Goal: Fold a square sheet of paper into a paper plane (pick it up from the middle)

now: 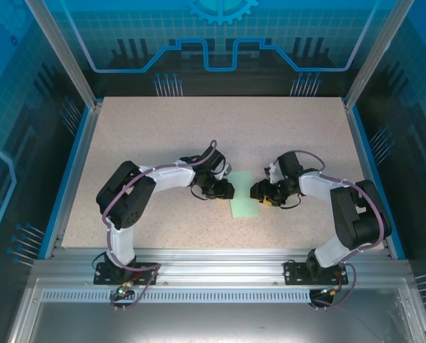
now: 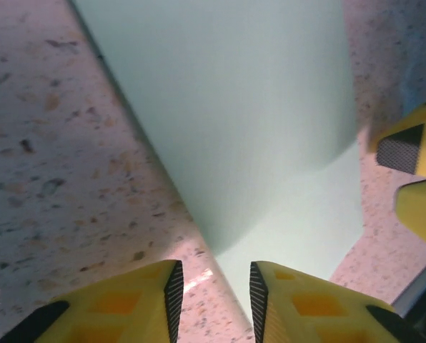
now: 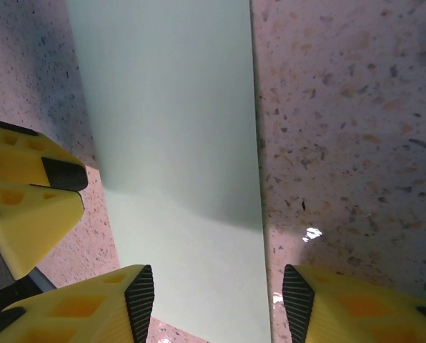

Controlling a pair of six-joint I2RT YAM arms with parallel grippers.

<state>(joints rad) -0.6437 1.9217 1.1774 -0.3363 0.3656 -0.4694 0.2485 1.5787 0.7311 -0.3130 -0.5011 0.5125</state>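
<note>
A speckled beige table (image 1: 163,128), with two white robot arms reaching in from its near edge.

On the left, the left gripper (image 1: 225,189) sits low over the table. Its yellow jaws stand a narrow gap apart and hold nothing. Its wrist camera shows one fingertip (image 2: 259,293) above the paper's edge and the other above bare table.

In the middle lies the pale mint-green sheet of paper (image 1: 244,204), flat on the table. It looks like a narrow strip rather than a square. Its long axis runs straight away from the arms' bases, near to far, and neither end is pointed.

On the right, the right gripper (image 1: 259,191) stands just beside the strip's other long edge. Its jaws are wider apart, straddling that edge and gripping nothing.

Both grippers look equally close, facing each other across the short width. I judge that the coming move works along the strip's length.
</note>
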